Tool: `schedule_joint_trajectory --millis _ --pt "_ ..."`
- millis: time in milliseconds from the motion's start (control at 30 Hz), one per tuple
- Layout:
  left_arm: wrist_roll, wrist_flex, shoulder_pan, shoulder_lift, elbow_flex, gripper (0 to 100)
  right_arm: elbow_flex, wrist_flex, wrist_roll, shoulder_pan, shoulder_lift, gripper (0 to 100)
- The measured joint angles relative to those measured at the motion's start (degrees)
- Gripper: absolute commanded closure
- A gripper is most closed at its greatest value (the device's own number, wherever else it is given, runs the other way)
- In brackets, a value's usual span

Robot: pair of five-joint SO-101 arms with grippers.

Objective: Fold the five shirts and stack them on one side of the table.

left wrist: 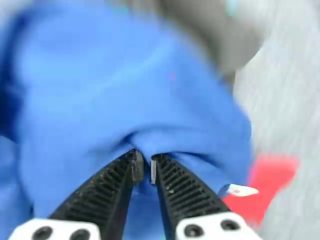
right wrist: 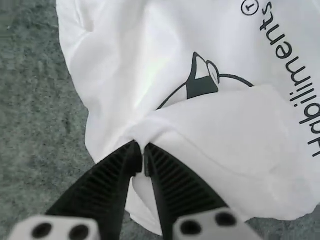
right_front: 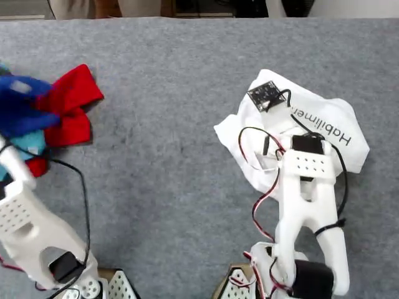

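Pinched almost shut, my left claw (left wrist: 147,169) bites a raised fold of the blue shirt (left wrist: 125,90), with the cloth bunched between the two toothed fingers. That blue shirt lies at the left edge of the grey bench (right_front: 174,174), on a heap with a red shirt (right_front: 72,106) spread just beside it and a teal shirt (right_front: 32,143) peeking out beneath. My right claw (right wrist: 141,152) is likewise closed down, on a folded edge of the white shirt (right wrist: 150,75). This one lies crumpled on the right half of the bench, well apart from the coloured heap. Its black printed drawing and lettering face up.
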Motion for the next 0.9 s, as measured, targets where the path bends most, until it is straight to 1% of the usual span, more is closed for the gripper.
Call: schedule_joint_trajectory --millis 100,167,300,367,433,500,633,733,800,900 --pt "0.0 0.1 -5.5 0.4 -12.0 98 -4.1 5.4 0.0 -4.0 -4.0 99.7" --pt "0.0 0.3 -7.1 1.6 -16.4 96 -8.3 8.5 0.1 -8.4 -6.7 99.7" --pt "0.0 2.4 -7.2 5.8 -17.0 84 -16.7 9.0 0.2 -19.6 -8.4 99.7" --pt "0.0 4.8 -7.2 7.8 -16.6 79 -21.9 8.0 0.2 -24.6 -8.3 99.7" --pt "0.0 8.1 -7.3 8.9 -16.6 76 -28.2 7.6 0.2 -28.8 -6.9 99.7" --pt "0.0 11.1 -6.8 9.2 -16.4 76 -34.6 7.6 0.2 -31.9 -4.6 99.7" --pt "0.0 15.7 -3.5 10.4 -16.3 75 -49.8 11.5 0.2 -34.3 0.7 99.7" --pt "-0.4 16.4 -0.6 10.5 -15.1 72 -60.4 17.6 0.2 -33.9 5.1 99.7" --pt "-0.8 16.7 0.9 10.6 -12.5 70 -63.5 22.5 0.2 -31.0 7.7 99.7" --pt "-2.8 16.7 2.7 10.7 -7.1 70 -64.0 30.2 0.2 -23.2 12.8 99.7"
